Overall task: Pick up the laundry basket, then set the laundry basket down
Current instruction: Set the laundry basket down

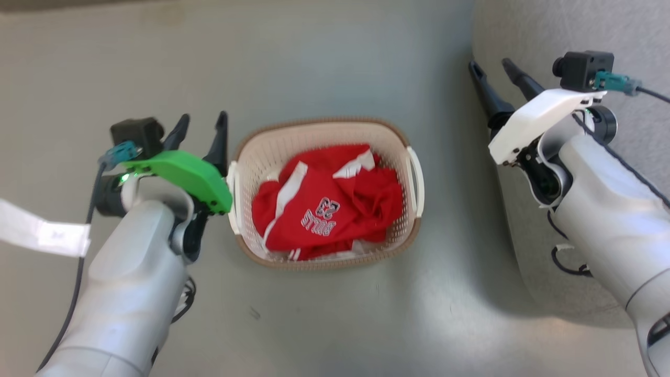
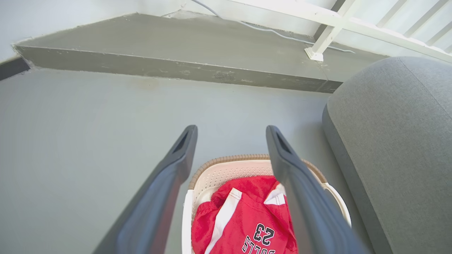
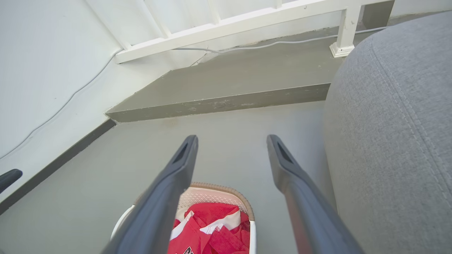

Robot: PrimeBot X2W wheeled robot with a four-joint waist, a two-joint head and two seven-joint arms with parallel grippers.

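Note:
The laundry basket (image 1: 264,149) stands on the grey floor in the middle of the head view, cream with a brown rim and two white side handles. A red jersey (image 1: 327,204) lies crumpled inside it. My left gripper (image 1: 201,125) is open just left of the basket, close to its left handle (image 1: 233,196), holding nothing. Well to the right and higher, my right gripper (image 1: 492,65) is open over the grey sofa edge, apart from the basket. The basket (image 2: 226,171) appears low between the fingers in the left wrist view, and the same basket (image 3: 219,192) low in the right wrist view.
A grey upholstered sofa (image 1: 523,31) fills the right side. A raised concrete step (image 2: 169,67) and a white railing (image 3: 247,24) lie beyond the basket. A white paper tag (image 1: 44,230) hangs at the left edge.

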